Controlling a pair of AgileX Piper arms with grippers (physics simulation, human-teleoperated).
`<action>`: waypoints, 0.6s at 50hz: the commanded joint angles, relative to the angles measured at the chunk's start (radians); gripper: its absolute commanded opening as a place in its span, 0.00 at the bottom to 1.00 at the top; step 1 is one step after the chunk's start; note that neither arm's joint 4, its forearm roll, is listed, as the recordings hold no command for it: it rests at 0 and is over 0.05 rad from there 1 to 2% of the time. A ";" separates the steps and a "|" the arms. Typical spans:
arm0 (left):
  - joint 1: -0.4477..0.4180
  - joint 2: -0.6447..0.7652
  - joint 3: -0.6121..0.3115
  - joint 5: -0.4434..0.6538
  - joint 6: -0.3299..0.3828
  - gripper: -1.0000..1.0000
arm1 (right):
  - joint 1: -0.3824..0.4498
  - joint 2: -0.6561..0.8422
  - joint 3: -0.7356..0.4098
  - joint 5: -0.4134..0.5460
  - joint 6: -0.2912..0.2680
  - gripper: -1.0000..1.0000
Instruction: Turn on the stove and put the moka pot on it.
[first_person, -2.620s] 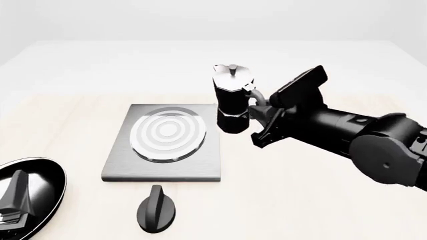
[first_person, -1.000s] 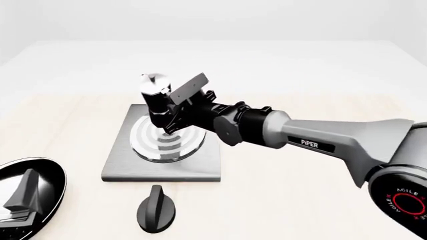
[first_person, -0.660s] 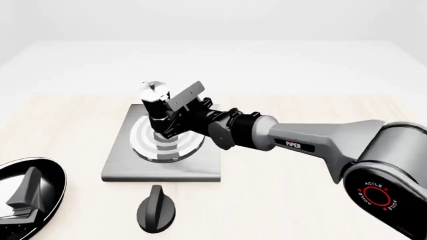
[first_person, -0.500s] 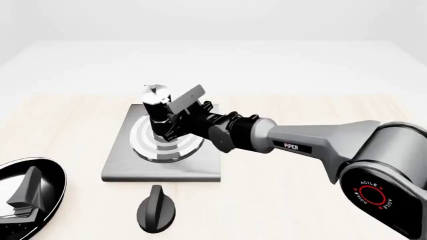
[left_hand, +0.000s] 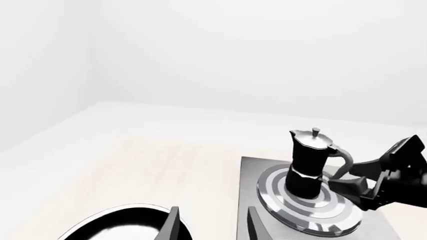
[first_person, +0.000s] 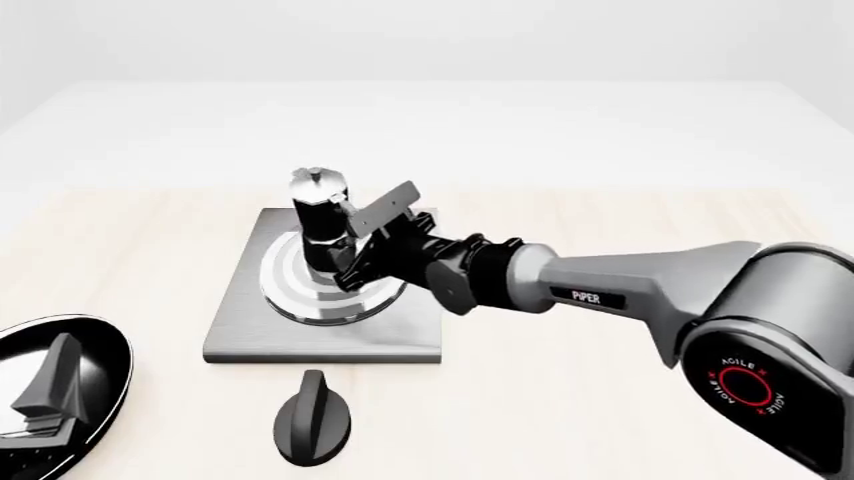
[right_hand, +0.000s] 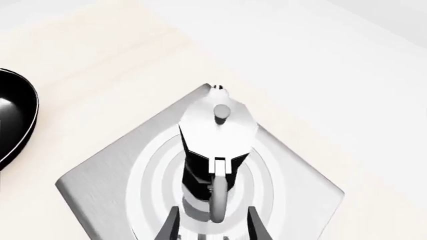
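Settling: the moka pot (first_person: 322, 222) now stands upright on the silver burner rings (first_person: 288, 275) of the stove (first_person: 240, 330); half a second back it hung tilted just above them.
Moka pot earlier: 2.6 seconds ago it was held off the plate's far right corner, so the carry across is done.
Right gripper (first_person: 358, 262): jaws spread either side of the curved handle (right_hand: 219, 192), and the right wrist view shows a gap on both sides, so the clamp looks released.
Left gripper (left_hand: 210, 225): jaws apart, hovering over the black frying pan (first_person: 94, 375), well away from the stove.
Knob (first_person: 312, 418): black oval knob lies on the surface just in front of the plate, nothing touching it, same place in every earlier frame.
Meaning: pot placement looks finished, I'd judge; switching on the stove remains, with the right arm nearer the knob.
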 joint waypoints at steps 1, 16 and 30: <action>0.002 -0.027 0.000 0.020 -0.004 1.00 | 0.010 -0.073 0.061 0.018 -0.005 1.00; -0.001 -0.086 -0.001 0.070 -0.001 1.00 | 0.064 -0.470 0.329 0.111 -0.005 1.00; 0.004 -0.119 -0.008 0.089 0.008 1.00 | 0.032 -0.756 0.478 0.198 0.008 1.00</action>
